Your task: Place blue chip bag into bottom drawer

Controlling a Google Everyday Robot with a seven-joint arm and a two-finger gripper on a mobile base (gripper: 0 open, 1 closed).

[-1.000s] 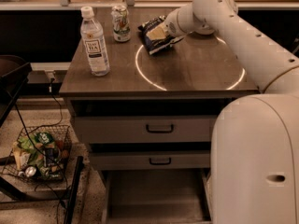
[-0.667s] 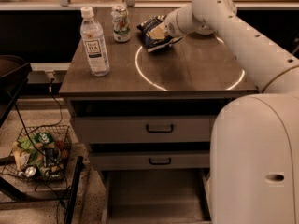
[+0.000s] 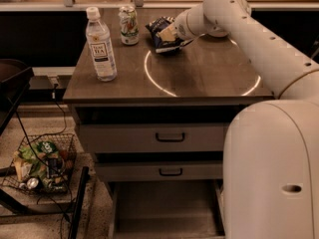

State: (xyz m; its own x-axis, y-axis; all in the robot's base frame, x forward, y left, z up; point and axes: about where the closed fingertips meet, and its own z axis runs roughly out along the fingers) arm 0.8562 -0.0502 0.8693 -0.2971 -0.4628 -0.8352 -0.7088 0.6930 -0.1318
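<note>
The blue chip bag, crumpled dark-blue foil with white print, is at the back of the dark tabletop, right of a can. My gripper reaches in from the right at the end of the white arm and is shut on the bag's right side, which still rests on the tabletop. The bottom drawer stands pulled open at floor level below the table, its flat grey floor bare. My white body hides its right end.
A clear water bottle stands front left on the table, with a can behind it. Two shallower drawers with dark handles are shut. A wire basket with green packets sits on the floor at left. A counter runs behind.
The gripper and the chip bag have shifted slightly left and up. Nothing else has moved.
</note>
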